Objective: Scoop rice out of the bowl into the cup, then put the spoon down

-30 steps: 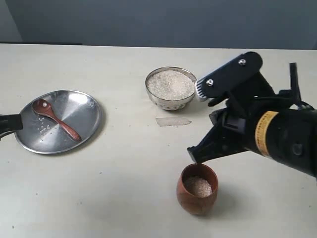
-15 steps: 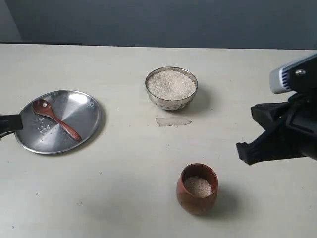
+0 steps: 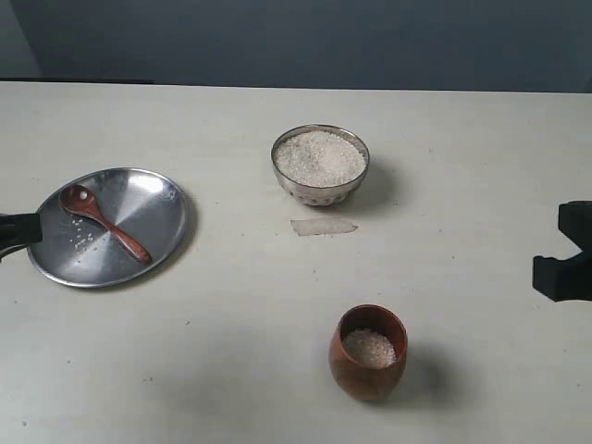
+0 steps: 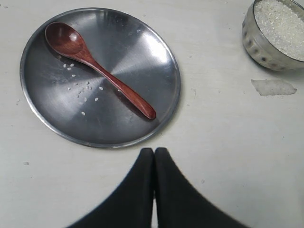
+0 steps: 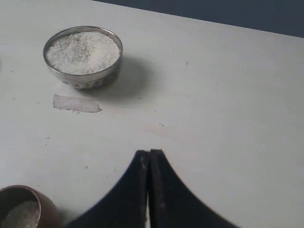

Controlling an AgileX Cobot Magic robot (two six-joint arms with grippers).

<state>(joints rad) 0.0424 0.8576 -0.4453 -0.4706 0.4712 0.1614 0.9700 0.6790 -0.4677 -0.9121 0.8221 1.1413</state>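
Exterior view — pale table (image 3: pixel 231 370), dark wall (image 3: pixel 324 42)

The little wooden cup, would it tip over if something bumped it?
Probably it could: the cup looks rounded and narrows toward its base, so a push near the rim might rock it. The rice inside sits low, which likely steadies it. Its smooth wood may slide on the table first.

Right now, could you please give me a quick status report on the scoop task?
Left tool shut, empty; right tool shut, empty. Spoon lies on the steel plate. Rice in cup and bowl. Pale scrap by bowl.
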